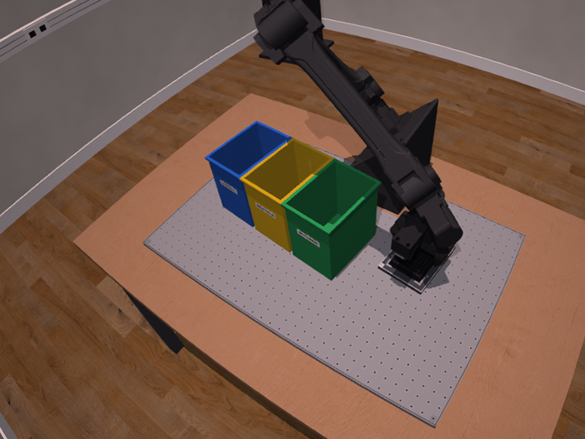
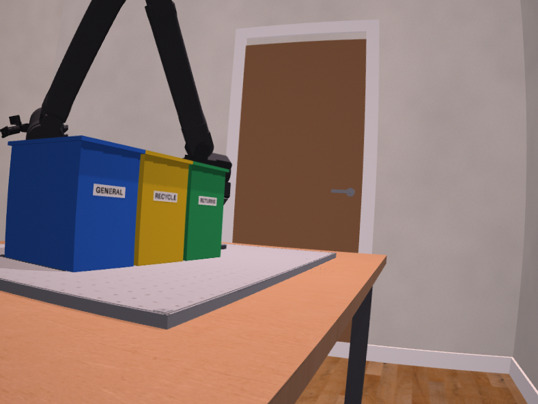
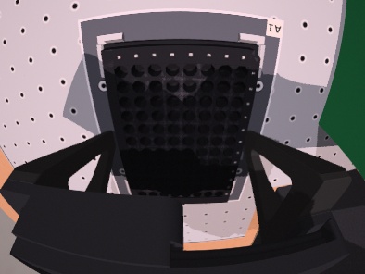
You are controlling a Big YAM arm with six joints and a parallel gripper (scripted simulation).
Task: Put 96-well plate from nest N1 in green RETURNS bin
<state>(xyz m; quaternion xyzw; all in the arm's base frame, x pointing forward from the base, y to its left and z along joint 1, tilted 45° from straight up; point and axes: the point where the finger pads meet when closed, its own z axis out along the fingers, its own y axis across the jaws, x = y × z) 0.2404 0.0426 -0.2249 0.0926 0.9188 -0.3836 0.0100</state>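
Observation:
The black 96-well plate (image 1: 414, 270) (image 3: 181, 108) sits in the grey plate nest (image 1: 406, 283) (image 3: 181, 24), inside its corner posts. My gripper (image 1: 418, 259) (image 3: 180, 137) is open, low over the plate; in the wrist view one finger is at each long side, and its shadow falls across the near wells. Whether the fingertips reach below the plate's top is unclear. The green RETURNS bin (image 1: 311, 259) (image 2: 204, 230) (image 3: 354, 83) stands upright, with no plate seen in it. In the exterior view, the bins hide the nest and plate.
The yellow RECYCLE bin (image 1: 269, 230) (image 2: 160, 230) stands upright against the green one, and the blue GENERAL bin (image 1: 233, 204) (image 2: 104, 230) stands upright beyond it. All stand on the perforated board (image 1: 340, 327) (image 2: 261, 265) on the wooden table (image 1: 543, 293) (image 2: 130, 360).

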